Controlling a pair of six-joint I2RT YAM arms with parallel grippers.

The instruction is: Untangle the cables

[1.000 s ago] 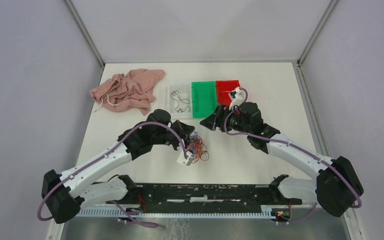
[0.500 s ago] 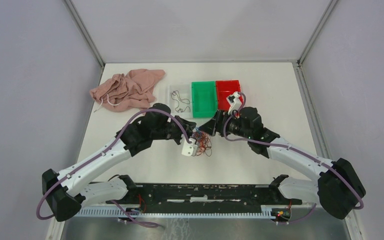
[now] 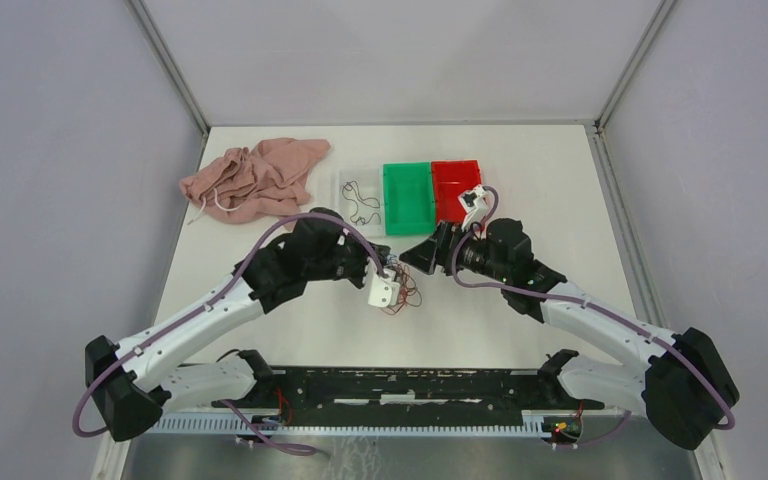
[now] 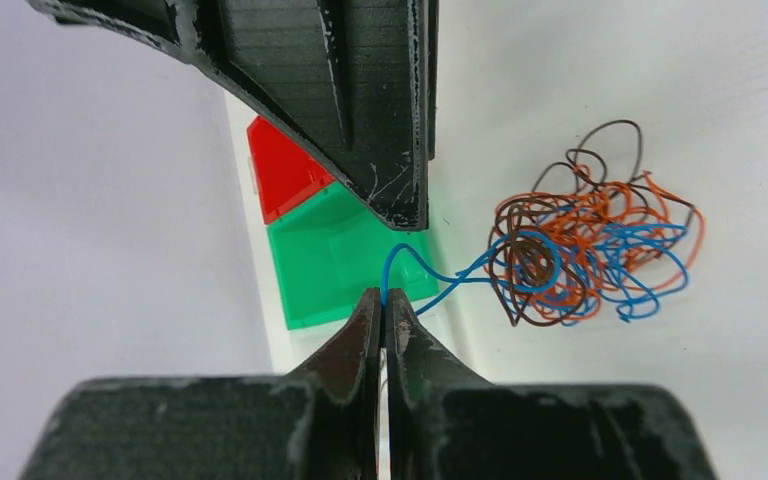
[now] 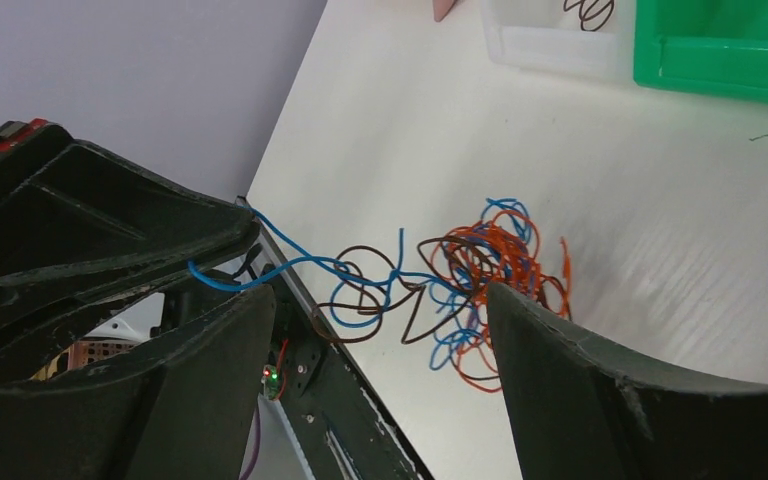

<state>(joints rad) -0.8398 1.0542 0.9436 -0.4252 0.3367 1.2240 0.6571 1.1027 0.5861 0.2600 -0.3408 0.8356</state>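
The white desk (image 3: 560, 180) fills the middle of the top view. The left arm (image 3: 200, 320) and the right arm (image 3: 600, 320) reach in from the near edge and meet near its centre. A crumpled pink cloth (image 3: 255, 180) lies at the far left, with its white cord (image 3: 222, 205) looping out at the near side. To its right, three bins stand in a row along the far side, touching or nearly so: a clear tray (image 3: 344, 200) with a dark wire (image 3: 362, 205) in it, a green bin (image 3: 407, 197) and a red bin (image 3: 453, 185).

The right claw (image 5: 380, 310) stands wide apart. In its own wrist view its two black fingers (image 5: 600, 390) frame the wad from the near side, and blue and brown wires are seen between them. The left claw (image 4: 382, 297) is pressed together, with one wire clamped at its very tip.

The cables (image 3: 403, 290) lie on the desk at the centre, nearer than the bins and just under where the two claws meet. They form a loose curly wad of orange-red, blue and dark brown wires. The wad is clearest in the left wrist view (image 4: 580, 250) and also shows in the right wrist view (image 5: 480, 270).

Smallest of all is the blue strand (image 4: 440, 280). It runs out of the wad in a shallow bend and ends in the left claw's pinch.
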